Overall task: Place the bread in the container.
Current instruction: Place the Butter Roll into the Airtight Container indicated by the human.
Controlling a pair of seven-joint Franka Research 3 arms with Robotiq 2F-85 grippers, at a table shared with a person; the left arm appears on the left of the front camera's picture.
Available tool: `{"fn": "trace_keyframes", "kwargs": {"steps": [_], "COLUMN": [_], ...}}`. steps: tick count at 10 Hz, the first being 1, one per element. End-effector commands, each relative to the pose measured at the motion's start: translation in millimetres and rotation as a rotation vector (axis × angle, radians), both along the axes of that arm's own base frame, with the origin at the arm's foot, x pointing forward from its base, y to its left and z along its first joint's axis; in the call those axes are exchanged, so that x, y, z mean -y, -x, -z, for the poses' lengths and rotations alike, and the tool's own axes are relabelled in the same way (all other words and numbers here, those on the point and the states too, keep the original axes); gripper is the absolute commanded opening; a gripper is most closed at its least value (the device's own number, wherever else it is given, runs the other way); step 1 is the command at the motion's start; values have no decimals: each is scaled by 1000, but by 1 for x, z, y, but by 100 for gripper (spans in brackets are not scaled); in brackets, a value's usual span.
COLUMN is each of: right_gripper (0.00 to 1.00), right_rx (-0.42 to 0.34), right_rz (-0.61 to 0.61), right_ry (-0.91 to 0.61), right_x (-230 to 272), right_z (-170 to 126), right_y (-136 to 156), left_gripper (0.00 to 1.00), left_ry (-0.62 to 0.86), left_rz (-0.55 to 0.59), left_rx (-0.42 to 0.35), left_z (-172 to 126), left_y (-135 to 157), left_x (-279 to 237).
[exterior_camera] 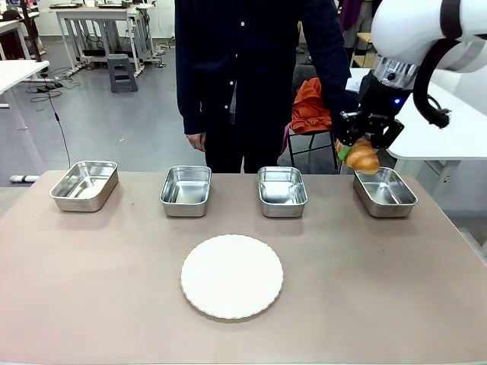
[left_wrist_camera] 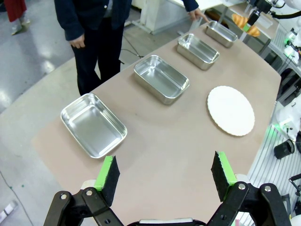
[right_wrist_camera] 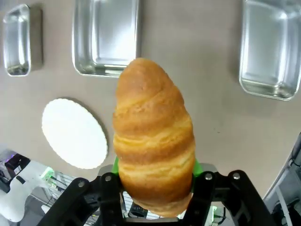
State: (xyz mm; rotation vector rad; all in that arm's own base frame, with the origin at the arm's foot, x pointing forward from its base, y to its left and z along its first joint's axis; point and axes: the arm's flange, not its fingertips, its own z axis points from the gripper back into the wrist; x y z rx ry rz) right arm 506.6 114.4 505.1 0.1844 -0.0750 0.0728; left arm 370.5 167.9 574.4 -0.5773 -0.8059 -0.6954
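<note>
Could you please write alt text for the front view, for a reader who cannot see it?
The right gripper holds a croissant above the table, left of the rightmost of four steel pans lined along the table's far side. A white plate lies nearer, and a person stands behind.

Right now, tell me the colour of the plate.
White plate, with a scalloped rim; clearest in the front view.

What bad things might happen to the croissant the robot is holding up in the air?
The right claw pinches the golden-brown ridged croissant only at one end, so it might slip out and drop. It hangs above the table to the left of the rightmost shiny rectangular steel pan, so a drop now might miss the pan. A tight squeeze might also crush its flaky crust.
</note>
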Motion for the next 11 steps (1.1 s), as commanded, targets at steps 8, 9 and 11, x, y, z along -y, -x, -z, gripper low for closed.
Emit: {"fn": "trace_keyframes", "kwargs": {"steps": [8, 9, 11], "right_gripper": [50, 50, 50], "right_rx": [-26, -21, -3], "right_rz": [124, 121, 145], "right_ry": [-2, 7, 5], "right_x": [94, 111, 130], "right_z": [17, 33, 59], "right_y": [-50, -60, -78], "left_gripper": [100, 100, 100], "left_ry": [-1, -1, -1], "left_rz": [11, 11, 11], "left_rx": [11, 11, 11], "left_z": [0, 0, 0], "left_y": [1, 1, 1], "left_x": [-1, -1, -1]}}
